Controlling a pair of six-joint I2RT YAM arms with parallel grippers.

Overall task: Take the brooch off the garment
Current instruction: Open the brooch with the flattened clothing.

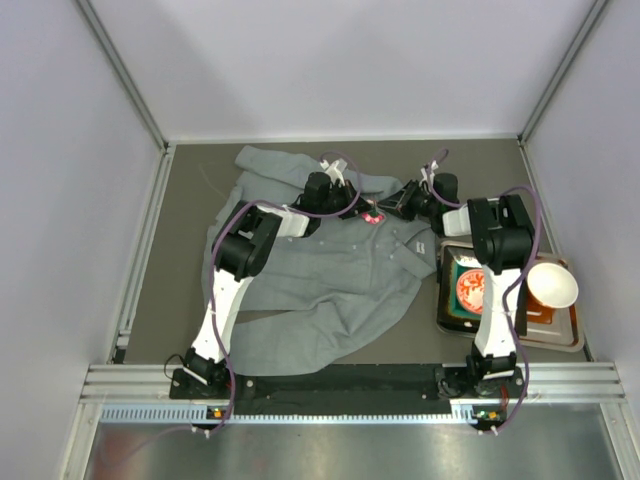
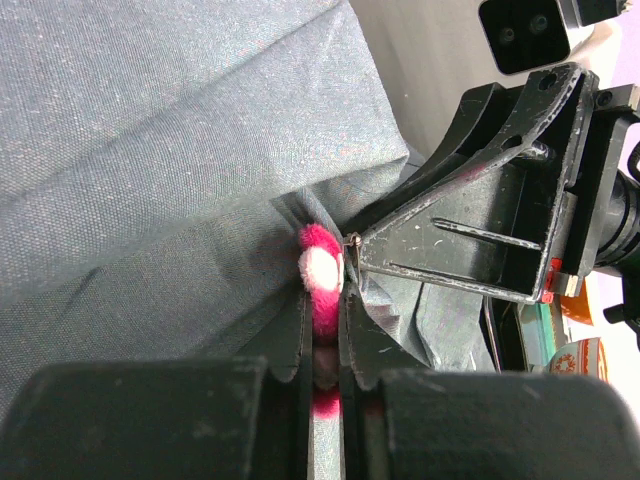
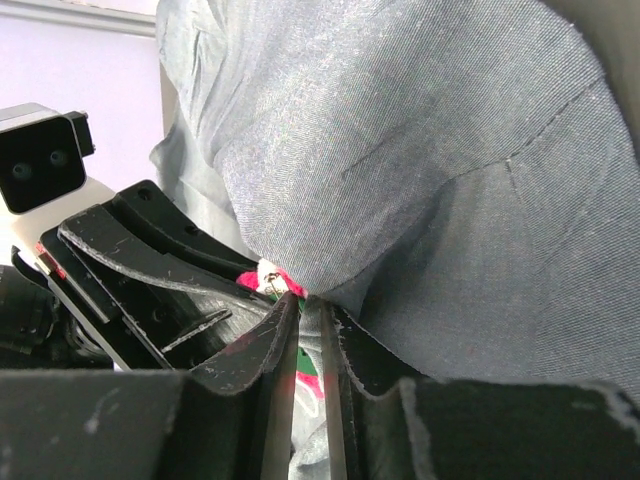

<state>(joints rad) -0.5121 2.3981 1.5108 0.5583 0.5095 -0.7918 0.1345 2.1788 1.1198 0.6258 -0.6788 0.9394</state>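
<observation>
Left wrist view, left pincer (image 2: 325,300) pinching brooch (image 2: 318,262), right pincer (image 3: 308,303) nipping garment (image 3: 450,150) beside it

- Brooch (image 1: 375,216) (image 2: 320,270) (image 3: 268,282): small fuzzy flower, magenta and white petals, green centre; sits on the garment's upper part, up and left of the tray (image 1: 560,345).
- Garment (image 1: 320,280) (image 2: 150,150) (image 3: 450,200): grey collared shirt, spread flat but rumpled, just left of the tray; cloth puckers around the brooch.

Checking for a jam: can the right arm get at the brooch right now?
Probably yes: the right claw sits tip against the brooch at a garment fold, though the left claw, shut on the brooch, leaves little room.
</observation>
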